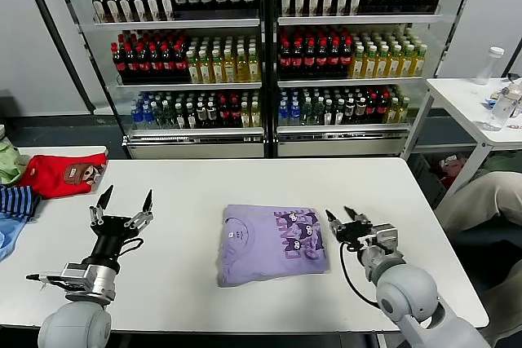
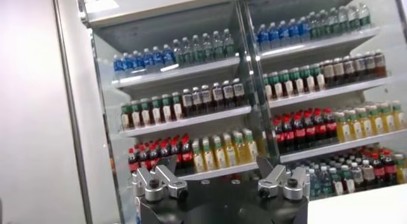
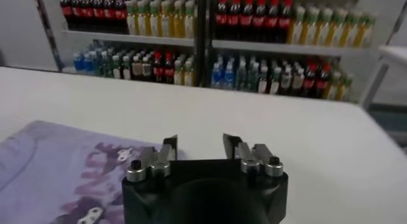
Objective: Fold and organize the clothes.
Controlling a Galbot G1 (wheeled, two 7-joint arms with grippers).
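Observation:
The clothes, a lavender T-shirt (image 1: 269, 244), lie folded into a neat rectangle in the middle of the white table (image 1: 188, 185), with the dark purple print facing up on the right half. My right gripper (image 1: 340, 214) sits low over the table just right of the shirt, open and holding nothing. In the right wrist view the shirt (image 3: 57, 171) lies beside the right gripper (image 3: 200, 142), whose fingertips are apart over bare table. My left gripper (image 1: 125, 200) stands well to the left of the shirt, pointing level toward the shelves and wide open; the left wrist view shows the left gripper (image 2: 213, 168) empty.
A red garment with a brown patch (image 1: 61, 174), a blue striped garment (image 1: 16, 202) and a green one (image 1: 8, 162) lie at the table's far left. Bottle shelves (image 1: 261, 46) stand behind. A side table with bottles (image 1: 477, 99) and a seated person's leg (image 1: 481, 201) are on the right.

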